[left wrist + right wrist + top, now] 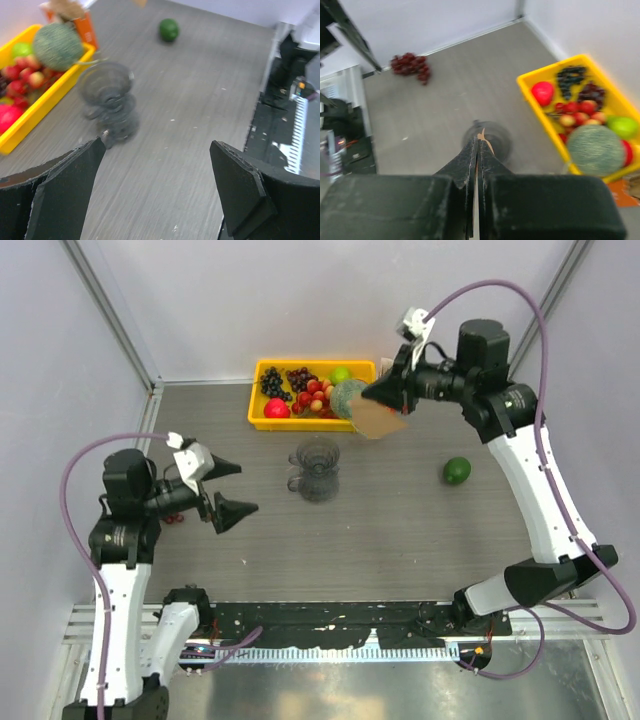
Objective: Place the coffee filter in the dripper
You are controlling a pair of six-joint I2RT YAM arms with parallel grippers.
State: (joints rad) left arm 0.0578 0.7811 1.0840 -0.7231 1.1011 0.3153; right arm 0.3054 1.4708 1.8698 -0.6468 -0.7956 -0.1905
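Note:
The dripper [316, 469] is a smoky transparent ribbed funnel standing mid-table; it also shows in the left wrist view [108, 102] and the right wrist view [487, 141]. My right gripper [370, 395] is shut on the coffee filter [380, 421], a tan paper held in the air by the yellow tray, right of and beyond the dripper. In the right wrist view only the filter's thin edge [484, 138] pokes out between the closed fingertips [478, 142]. My left gripper [232, 488] is open and empty, left of the dripper; its fingers [65, 190] frame bare table.
A yellow tray [262, 418] of fruit with a green melon [348, 398] stands at the back. A green lime [457, 471] lies at the right. Dark grapes [411, 65] lie on the table near the left arm. An orange box [84, 27] stands right of the tray.

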